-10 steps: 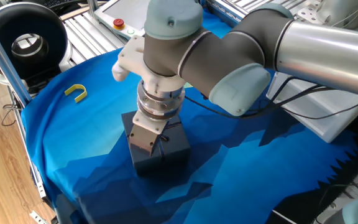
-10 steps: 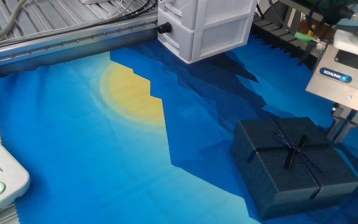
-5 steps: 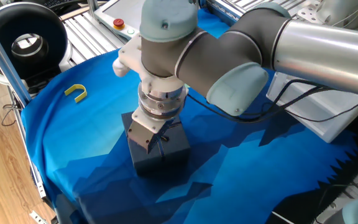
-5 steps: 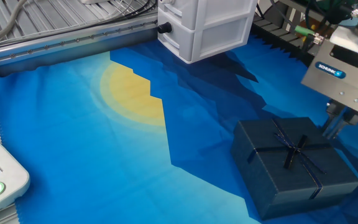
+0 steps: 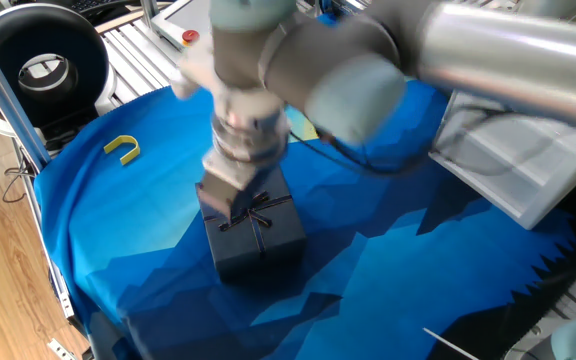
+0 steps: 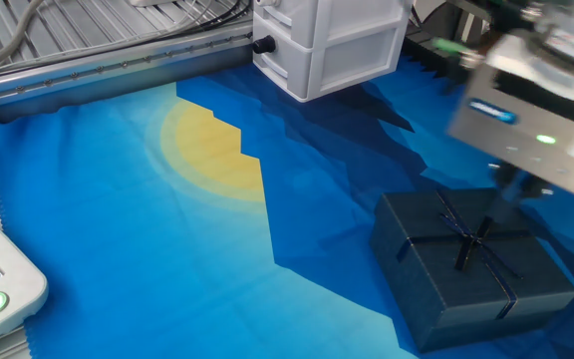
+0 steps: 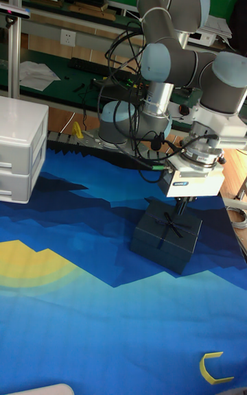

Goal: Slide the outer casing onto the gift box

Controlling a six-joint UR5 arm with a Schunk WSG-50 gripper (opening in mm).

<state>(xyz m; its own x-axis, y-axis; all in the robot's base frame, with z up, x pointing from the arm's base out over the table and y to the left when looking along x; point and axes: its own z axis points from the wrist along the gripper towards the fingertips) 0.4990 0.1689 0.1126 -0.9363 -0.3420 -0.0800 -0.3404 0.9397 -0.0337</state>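
We see the outer casing (image 7: 167, 236) lying flat on the blue bench (image 7: 82, 299), probably already over the gift box, while the gripper (image 7: 180, 207) hovers above its far edge, its fingers nearly shut.

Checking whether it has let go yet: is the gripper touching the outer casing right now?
Cannot tell. In the tall fixed view the gripper hangs right above the outer casing, fingers reaching toward the bow, and no gap or contact shows plainly; both fixed views are motion-blurred.

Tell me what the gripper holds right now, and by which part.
Nothing. The gripper hangs just above the outer casing, near its bow, with no object between its fingers. The fingers are nearly shut.
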